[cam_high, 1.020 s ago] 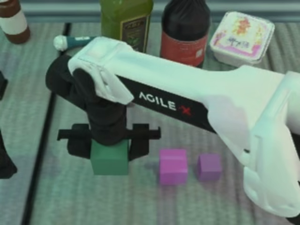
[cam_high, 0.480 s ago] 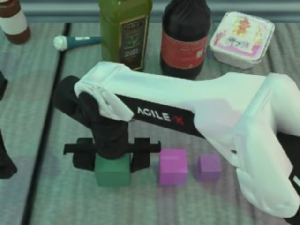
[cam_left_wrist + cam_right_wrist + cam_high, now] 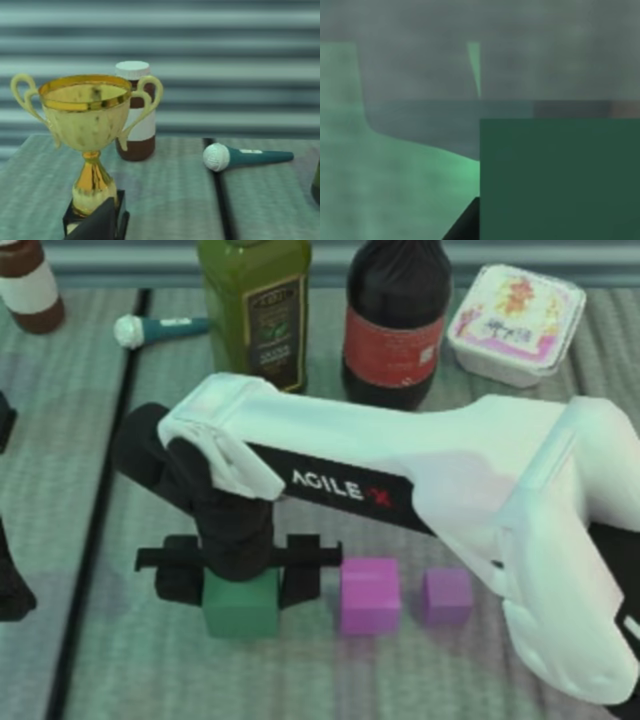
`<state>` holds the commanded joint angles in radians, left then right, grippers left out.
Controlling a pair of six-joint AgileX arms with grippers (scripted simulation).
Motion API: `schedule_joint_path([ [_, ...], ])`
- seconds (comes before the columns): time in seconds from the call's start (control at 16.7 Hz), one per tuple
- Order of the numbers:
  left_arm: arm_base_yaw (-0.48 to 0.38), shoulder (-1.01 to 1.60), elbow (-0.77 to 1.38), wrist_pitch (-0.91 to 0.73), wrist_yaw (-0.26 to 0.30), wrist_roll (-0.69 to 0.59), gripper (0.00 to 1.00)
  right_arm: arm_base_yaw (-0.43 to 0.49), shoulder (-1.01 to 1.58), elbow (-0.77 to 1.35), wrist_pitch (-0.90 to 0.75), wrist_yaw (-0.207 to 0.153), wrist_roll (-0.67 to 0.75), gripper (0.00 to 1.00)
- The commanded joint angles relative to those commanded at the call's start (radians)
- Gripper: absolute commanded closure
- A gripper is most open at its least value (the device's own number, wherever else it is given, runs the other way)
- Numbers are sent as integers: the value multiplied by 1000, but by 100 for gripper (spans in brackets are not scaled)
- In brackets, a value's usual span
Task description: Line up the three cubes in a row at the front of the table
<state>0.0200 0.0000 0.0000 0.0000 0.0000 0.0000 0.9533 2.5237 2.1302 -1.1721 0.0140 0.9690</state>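
Three cubes stand in a row near the front of the table (image 3: 150,670): the dark green cube (image 3: 240,608) on the left, the magenta-pink cube (image 3: 369,595) in the middle, the small lavender cube (image 3: 446,596) on the right. My right arm reaches across from the right. Its gripper (image 3: 240,585) is shut on the green cube, one black finger on each side. That cube's green face (image 3: 560,180) fills much of the right wrist view. My left gripper (image 3: 10,590) stays parked at the table's left edge.
Along the back stand a brown jar (image 3: 30,285), a teal microphone (image 3: 160,329), a green bottle (image 3: 253,305), a dark red-labelled bottle (image 3: 394,315) and a white food box (image 3: 517,320). A gold trophy (image 3: 85,130) fills the left wrist view.
My right gripper came down and a little toward the front with the green cube, bringing it level with the other two. It has held still over the last half second.
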Motion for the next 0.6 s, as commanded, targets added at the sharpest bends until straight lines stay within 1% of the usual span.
schedule_joint_path([
  [0.3, 0, 0, 0, 0, 0, 0, 0, 0, 0, 0, 0, 0, 0, 2],
  [0.36, 0, 0, 0, 0, 0, 0, 0, 0, 0, 0, 0, 0, 0, 0],
  [0.6, 0, 0, 0, 0, 0, 0, 0, 0, 0, 0, 0, 0, 0, 0],
])
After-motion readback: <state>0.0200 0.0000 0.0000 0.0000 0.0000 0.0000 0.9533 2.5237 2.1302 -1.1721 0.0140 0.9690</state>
